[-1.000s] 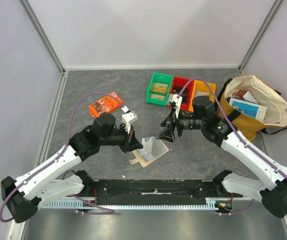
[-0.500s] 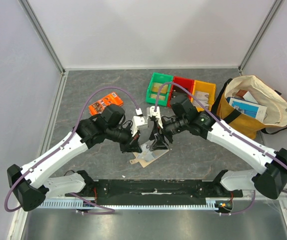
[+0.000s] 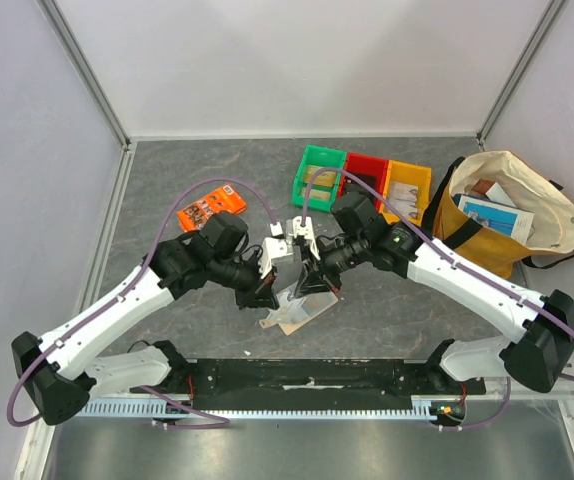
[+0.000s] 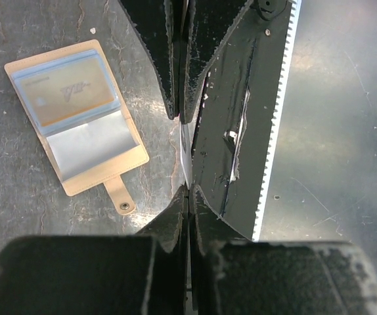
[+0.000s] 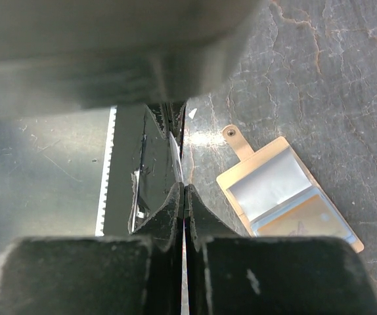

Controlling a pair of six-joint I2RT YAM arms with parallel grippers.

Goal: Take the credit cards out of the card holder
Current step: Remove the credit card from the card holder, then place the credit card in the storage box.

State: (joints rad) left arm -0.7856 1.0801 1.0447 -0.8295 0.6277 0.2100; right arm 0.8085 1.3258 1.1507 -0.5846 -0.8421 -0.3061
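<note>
While the holder [image 4: 90, 147] lies spread open and flat on the worktop [image 4: 18, 210], both claws meet tip to tip close by it. Here the left claw [image 4: 187, 193] is pinched all but closed on a thin pale card [image 4: 186, 157] seen edge-on, and the right claw [image 5: 184, 190] is pinched on the same card from the opposite end. That card hangs clear of the holder, off to the side where its tab [image 4: 118, 195] sticks out. A second card [image 4: 67, 92], pale blue and tan, sits in the holder's clear pocket at the end away from the tab; the pocket nearer the tab shows silvery lining. Beyond the holder stand three bins [image 3: 362, 185], green, red and yellow. A cloth bag [image 3: 507, 215] lies off to the holder's right and an orange packet [image 3: 211, 208] to its far left.
</note>
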